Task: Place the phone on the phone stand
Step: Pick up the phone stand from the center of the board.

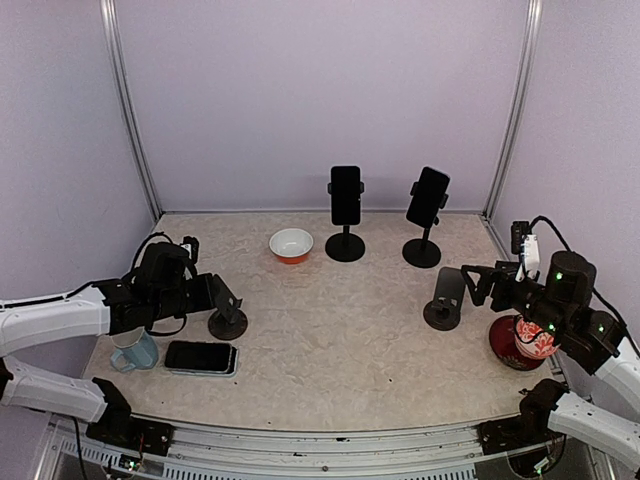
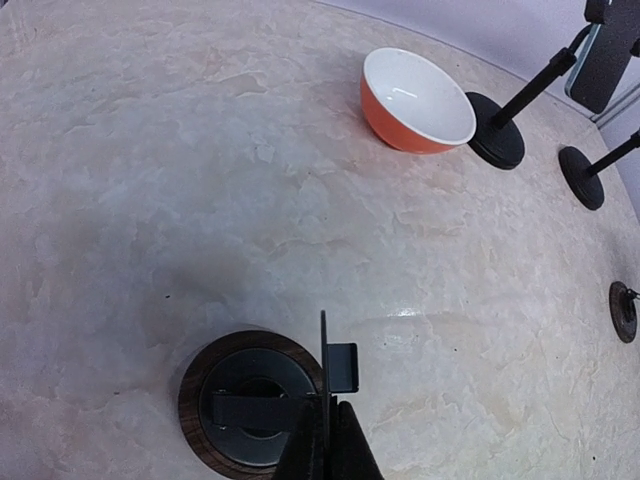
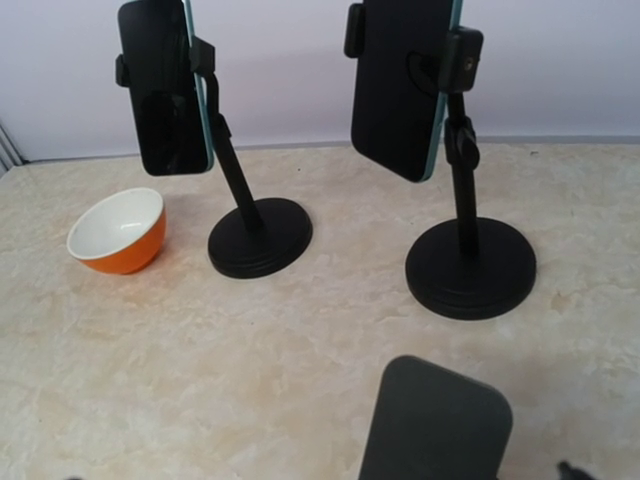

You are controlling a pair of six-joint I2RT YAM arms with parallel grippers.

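The phone lies flat on the desk, just beside the nearest phone stand. The left tool is clamped on that stand's thin plate. The right tool has its fingers apart and holds nothing. We judge the phone rigid, smooth, slippery and breakable, so we grip it across its long edges.

On your left, near edge: phone flat on table, mug just left of it. Left low stand just behind phone. Bowl further back, left of centre. Along back wall you have two tall stands side by side: left tall stand just right of bowl, carrying handset; right tall stand carrying second handset. On your right: right low stand before right tall stand, cup right of it, near table edge.
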